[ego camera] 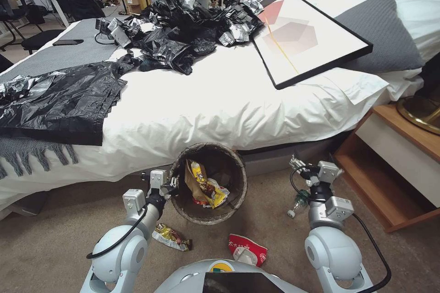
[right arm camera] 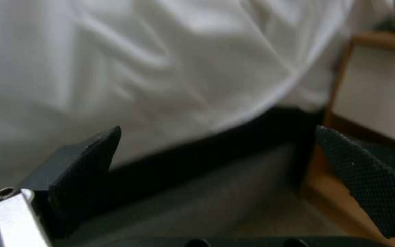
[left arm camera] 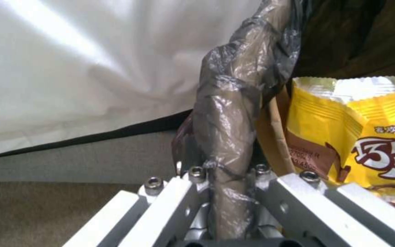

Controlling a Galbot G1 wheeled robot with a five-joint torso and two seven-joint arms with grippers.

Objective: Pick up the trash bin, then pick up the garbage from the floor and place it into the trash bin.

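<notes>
Beige carpet runs under the near edge of a bed draped in a white duvet, with black plastic bags spread on top and a framed picture lying flat near a grey pillow. From the head view I see the trash bin at the foot of the bed's side, its dark liner folded over the rim, holding a brown paper bag and a yellow snack wrapper. My left gripper is at the bin's left rim; the left wrist view gives me what the head view cannot: the liner-covered rim runs straight between the metal fingers, which are clamped on it, and the yellow wrapper sits just inside with its torn top open. On the carpet I see a crumpled wrapper just below the left arm, a red-and-white carton near the robot's base, and a small green bottle lying beside the right arm. My right gripper hangs to the right of the bin, apart from it, near a wooden nightstand. The right wrist view shows its black textured pads spread wide with nothing between them, pointing at the bed's dark lower edge and the nightstand's side.
</notes>
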